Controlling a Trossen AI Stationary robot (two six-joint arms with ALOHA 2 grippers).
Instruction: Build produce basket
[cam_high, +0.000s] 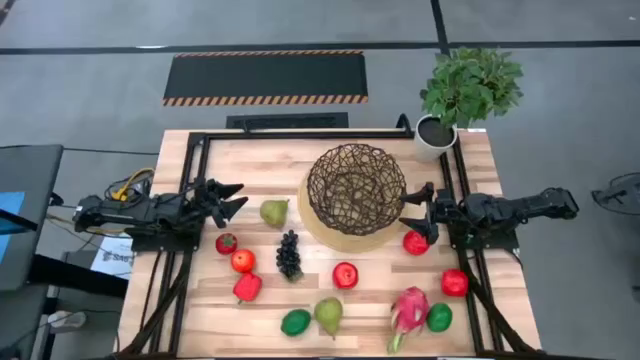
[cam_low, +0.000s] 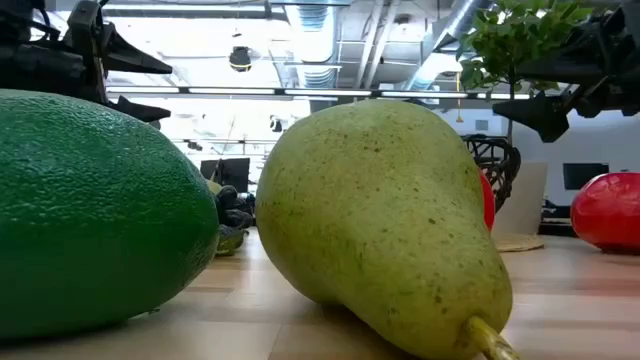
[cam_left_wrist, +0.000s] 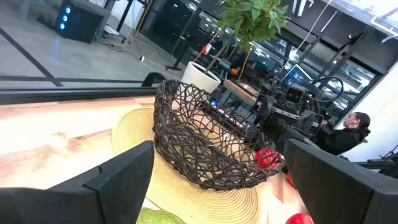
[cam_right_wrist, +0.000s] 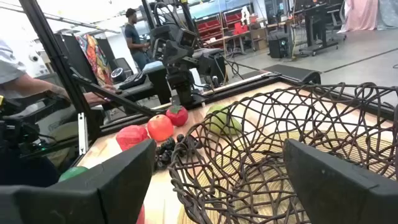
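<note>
the tabletop (cam_high: 200, 320) is carrying everything. the basket (cam_high: 355, 190) is sitting empty near the far edge on its tan disc, likely so both arms can reach it. the produce (cam_high: 345, 275) is lying scattered toward the near edge. the left gripper (cam_high: 228, 200) and right gripper (cam_high: 418, 213) are hovering wide open beside the basket, holding nothing.
</note>
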